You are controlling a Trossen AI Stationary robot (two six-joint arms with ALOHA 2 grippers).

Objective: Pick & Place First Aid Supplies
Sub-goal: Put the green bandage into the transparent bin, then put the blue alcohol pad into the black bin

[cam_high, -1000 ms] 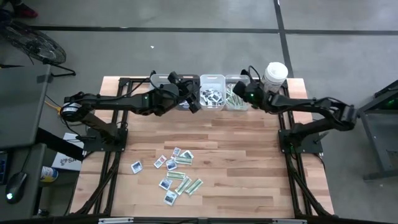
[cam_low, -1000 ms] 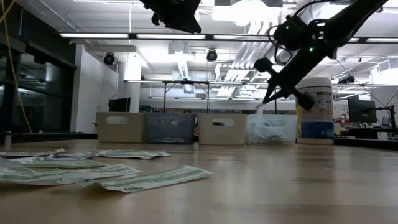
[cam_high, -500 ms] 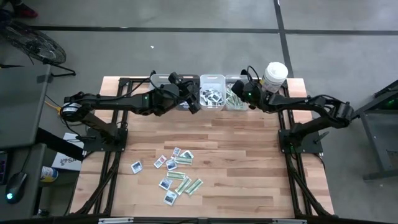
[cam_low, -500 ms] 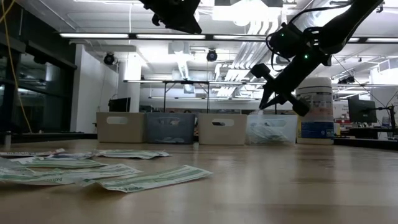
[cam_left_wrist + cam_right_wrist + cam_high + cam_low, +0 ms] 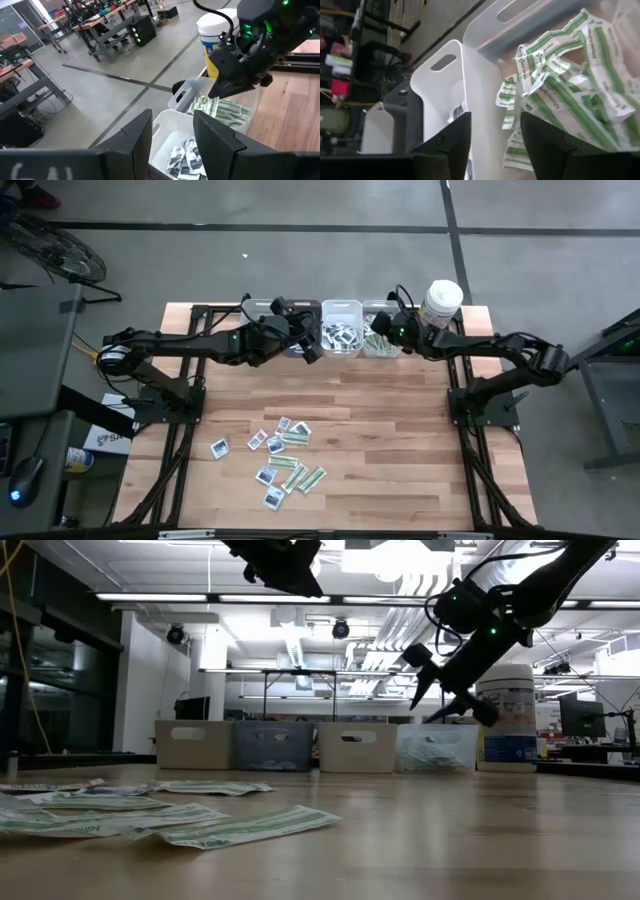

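Right claw [image 5: 447, 700] spread open aloft; left claw [image 5: 172, 132] parted, empty.

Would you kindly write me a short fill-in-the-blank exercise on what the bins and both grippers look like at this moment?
1. The right gripper hangs over the bin holding ____-and-white strip packets.
2. Its fingers stand ____, with nothing between them.
3. The loose packets lie on the ____ tabletop.
4. The left gripper hovers near the bin of white packets with ____ marks.

Missing words: green; open; wooden; dark

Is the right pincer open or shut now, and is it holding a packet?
Open and empty: the right pincer shows spread fingers above the clear bin of green-and-white strips, nothing between them.
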